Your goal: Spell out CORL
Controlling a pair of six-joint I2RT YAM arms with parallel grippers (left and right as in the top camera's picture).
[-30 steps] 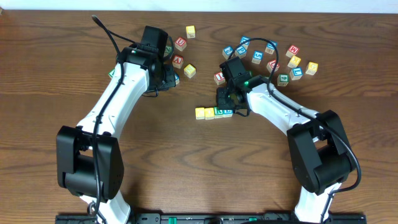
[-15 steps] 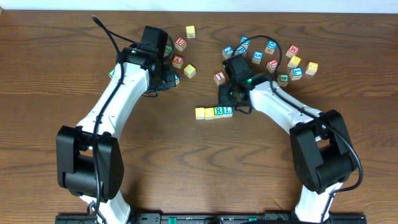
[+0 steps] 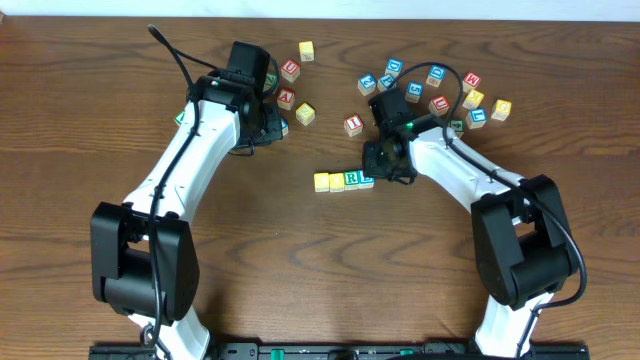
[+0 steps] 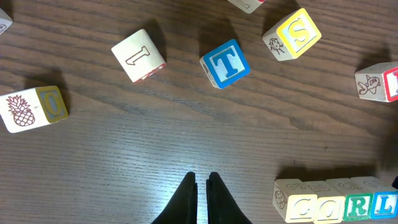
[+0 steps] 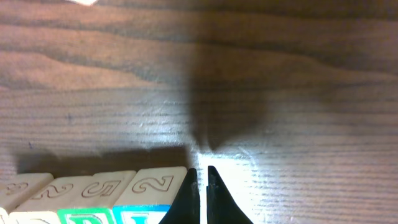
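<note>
Four blocks (image 3: 345,180) sit touching in a row so they read CORL, and the right pincer (image 5: 202,170) by the L block (image 4: 384,204) and the left pincer (image 4: 201,177) are both pressed together, empty.

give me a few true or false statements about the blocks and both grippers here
1. The row of blocks reads C, O, R, L in the left wrist view. True.
2. The left gripper holds the blue T block. False: it is shut on nothing, and the T block lies apart from it on the table.
3. The right gripper is shut and empty. True.
4. The yellow S block sits on top of the row. False: it lies on the table, away from the row.
</note>
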